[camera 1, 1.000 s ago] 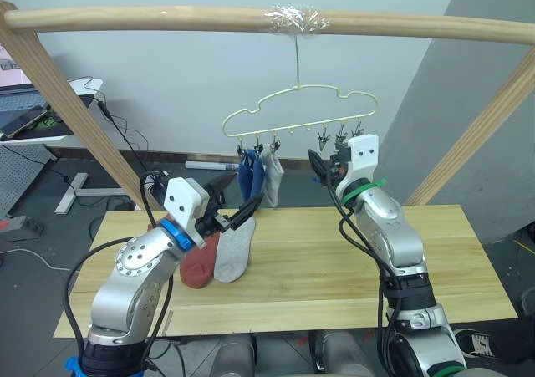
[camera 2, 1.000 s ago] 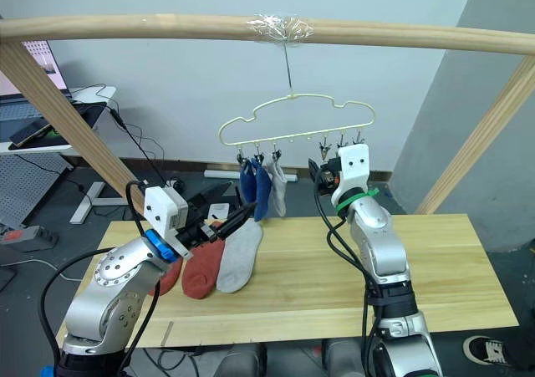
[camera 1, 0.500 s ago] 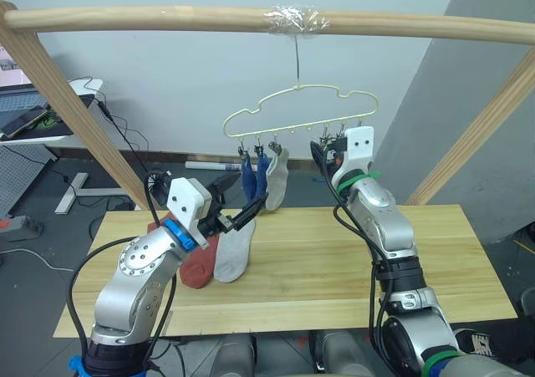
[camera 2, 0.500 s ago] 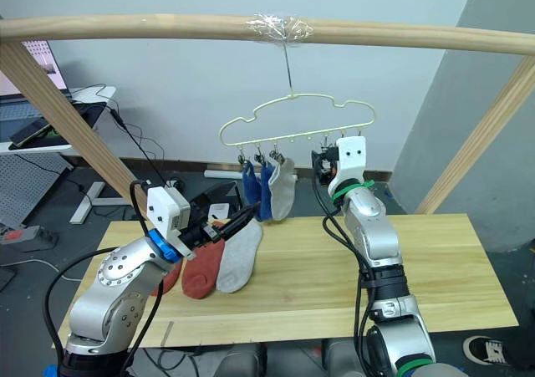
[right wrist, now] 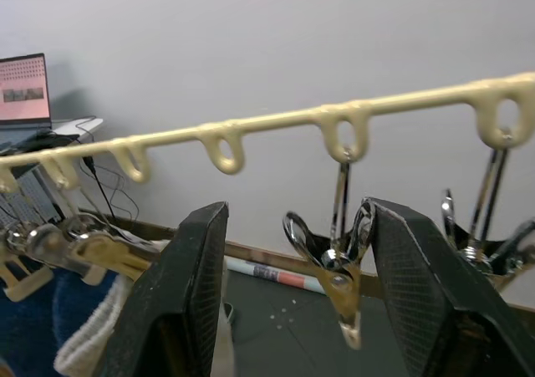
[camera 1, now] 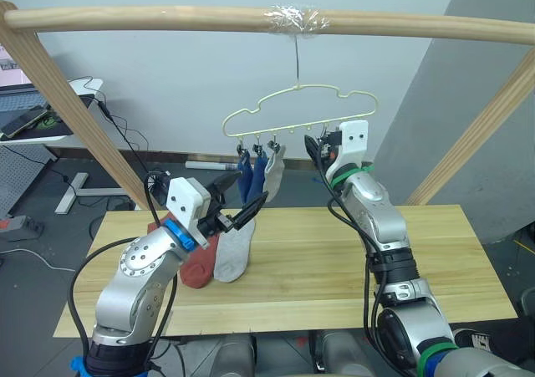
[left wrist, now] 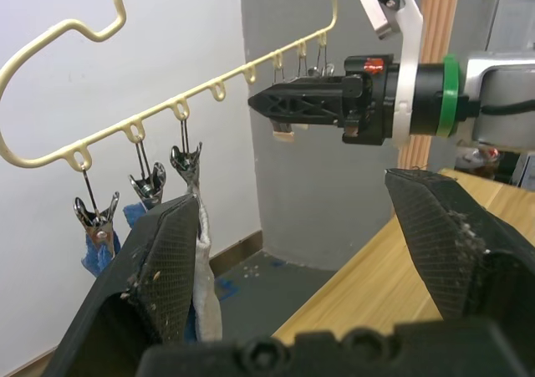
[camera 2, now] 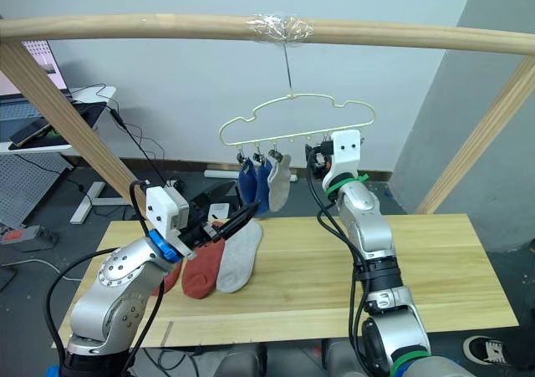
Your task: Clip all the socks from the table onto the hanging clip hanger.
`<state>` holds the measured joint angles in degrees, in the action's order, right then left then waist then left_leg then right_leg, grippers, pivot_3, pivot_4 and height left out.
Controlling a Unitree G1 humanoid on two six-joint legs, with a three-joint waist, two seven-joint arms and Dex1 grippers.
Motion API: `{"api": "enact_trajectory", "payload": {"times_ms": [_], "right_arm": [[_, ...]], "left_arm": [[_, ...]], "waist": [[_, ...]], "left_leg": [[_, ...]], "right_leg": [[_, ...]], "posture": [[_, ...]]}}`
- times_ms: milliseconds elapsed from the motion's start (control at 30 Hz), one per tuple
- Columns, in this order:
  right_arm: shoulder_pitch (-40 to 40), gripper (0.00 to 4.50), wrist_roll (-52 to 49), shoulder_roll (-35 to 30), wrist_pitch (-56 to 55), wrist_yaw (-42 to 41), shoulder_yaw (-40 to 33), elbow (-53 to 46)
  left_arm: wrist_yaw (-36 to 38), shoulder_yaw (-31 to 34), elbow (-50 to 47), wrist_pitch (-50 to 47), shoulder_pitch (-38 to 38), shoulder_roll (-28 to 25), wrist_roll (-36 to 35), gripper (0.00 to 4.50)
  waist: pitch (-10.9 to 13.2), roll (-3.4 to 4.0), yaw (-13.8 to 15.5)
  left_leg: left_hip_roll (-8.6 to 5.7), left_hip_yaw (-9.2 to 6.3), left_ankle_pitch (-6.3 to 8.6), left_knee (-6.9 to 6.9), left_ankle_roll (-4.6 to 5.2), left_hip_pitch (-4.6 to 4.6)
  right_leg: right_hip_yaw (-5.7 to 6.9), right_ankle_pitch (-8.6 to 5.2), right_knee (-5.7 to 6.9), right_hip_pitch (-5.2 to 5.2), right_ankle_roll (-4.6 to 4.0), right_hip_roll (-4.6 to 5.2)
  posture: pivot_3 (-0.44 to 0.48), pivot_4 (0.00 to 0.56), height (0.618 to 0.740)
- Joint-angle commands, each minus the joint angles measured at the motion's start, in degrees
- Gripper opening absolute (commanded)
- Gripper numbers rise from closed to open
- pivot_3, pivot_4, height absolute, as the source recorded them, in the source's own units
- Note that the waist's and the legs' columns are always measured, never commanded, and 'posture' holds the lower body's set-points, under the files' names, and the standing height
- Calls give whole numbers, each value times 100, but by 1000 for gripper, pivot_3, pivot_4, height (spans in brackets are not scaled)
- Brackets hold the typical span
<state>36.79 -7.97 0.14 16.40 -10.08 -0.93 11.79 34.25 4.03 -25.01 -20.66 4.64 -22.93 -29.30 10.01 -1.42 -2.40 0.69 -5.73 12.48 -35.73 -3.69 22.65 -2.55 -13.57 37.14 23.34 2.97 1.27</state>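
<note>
Right gripper (right wrist: 292, 310) at clip hanger (right wrist: 334, 118), jaws open w/ clip (right wrist: 338, 264) between; left gripper (left wrist: 301, 252) open.

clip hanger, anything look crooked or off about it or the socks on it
Yes, the hanger looks crooked. The clip hanger hangs tilted down to the left from its hook, with two blue socks and a grey sock clipped at its left end, hanging straight.

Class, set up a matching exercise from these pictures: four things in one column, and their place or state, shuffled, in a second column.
Things:
1. two blue ankle socks
2. rust-red ankle sock
3. left end effector
4. right end effector

Places or states:
A. raised beside the pale-yellow wire clip hanger
B. hanging from clips
C. open above the socks on the table
D. lying on the light wooden table

Pairs: 1-B, 2-D, 3-C, 4-A
</note>
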Motion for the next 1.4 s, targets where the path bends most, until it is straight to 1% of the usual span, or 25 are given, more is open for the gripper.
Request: {"api": "enact_trajectory", "payload": {"times_ms": [33, 767, 800, 833, 967, 1067, 1333, 1400], "right_arm": [[150, 2661, -86, 40, -160, -36, -34, -31], [177, 2661, -156, 108, -196, -54, -72, 57], [177, 2252, -163, 110, -191, -52, -77, 57], [173, 2031, -168, 109, -182, -45, -83, 56], [165, 707, -235, 137, -134, 19, -148, 48], [157, 69, -249, 135, -125, 22, -137, 28], [126, 31, -313, 122, -41, 18, -113, -63], [134, 31, -342, 90, 101, -14, -105, -116]], "left_arm": [[-16, 125, -285, 61, 80, 38, -211, 3939], [-10, 81, -275, 68, 86, 36, -247, 3939], [-12, 77, -275, 67, 89, 41, -250, 3939], [-10, 73, -278, 65, 89, 45, -255, 3939], [-2, 63, -281, 68, 88, 56, -267, 3939], [5, 51, -286, 70, 78, 62, -271, 3939], [14, -3, -312, 104, 13, 89, -235, 3939], [-46, 3, -244, -15, -65, 29, -175, 3939]], "waist": [[0, 0, 1], [0, 0, 4], [0, 0, 4], [0, 0, 4], [-1, 0, 4], [-1, 0, 3], [-4, 1, 2], [-5, 2, 2]], "left_leg": [[0, 0, 0, 0, 0, 0], [0, 0, 0, 0, 0, 0], [0, 0, 0, 0, 0, 0], [0, -1, 0, 0, 0, 0], [0, 0, 0, 0, 0, 0], [0, 0, 0, 0, 0, 0], [0, 0, 0, -1, 0, -1], [0, 0, 0, -1, 0, -1]], "right_leg": [[0, 0, 0, 0, 0, 0], [0, 1, 1, 0, -2, -1], [0, 1, 1, 0, -2, -1], [0, 1, 1, 0, -2, -1], [0, 1, 1, 0, -2, -1], [0, 2, 1, 0, -2, -1], [0, 6, 2, 0, -8, -1], [0, 6, 3, 0, -8, -1]], "posture": [[4, 126, 740], [5, 114, 740], [5, 114, 740], [5, 111, 740], [5, 107, 740], [5, 107, 740], [2, 96, 740], [2, 96, 740]]}}
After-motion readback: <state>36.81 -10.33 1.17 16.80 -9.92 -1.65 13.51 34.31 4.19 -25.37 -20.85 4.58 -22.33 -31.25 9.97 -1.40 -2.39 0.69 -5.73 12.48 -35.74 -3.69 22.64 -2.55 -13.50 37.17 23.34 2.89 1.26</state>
